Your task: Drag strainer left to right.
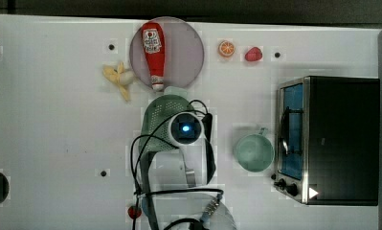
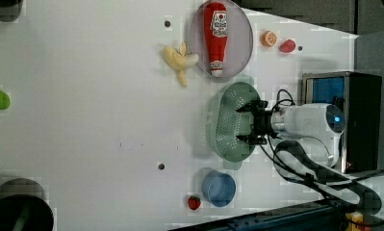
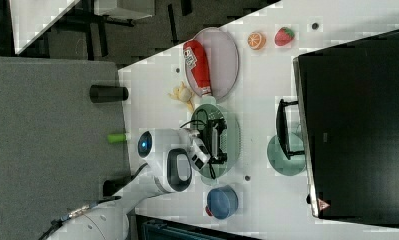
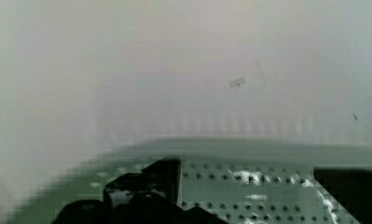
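The strainer is a pale green oblong colander with dotted holes, lying on the white table just below the plate in the left view. My gripper reaches down into its basin, open, with its two black fingertips spread apart along the strainer's length. In the right view the gripper hangs over the strainer. In the wrist view the perforated strainer wall fills the space between my black fingers, with its rim and the table beyond. In the top view my wrist covers part of the strainer.
A mint-green cup stands to the top view's right of the strainer, beside a toaster oven. A ketchup bottle lies on a round plate; a banana, an orange slice, a strawberry and a blue bowl are nearby.
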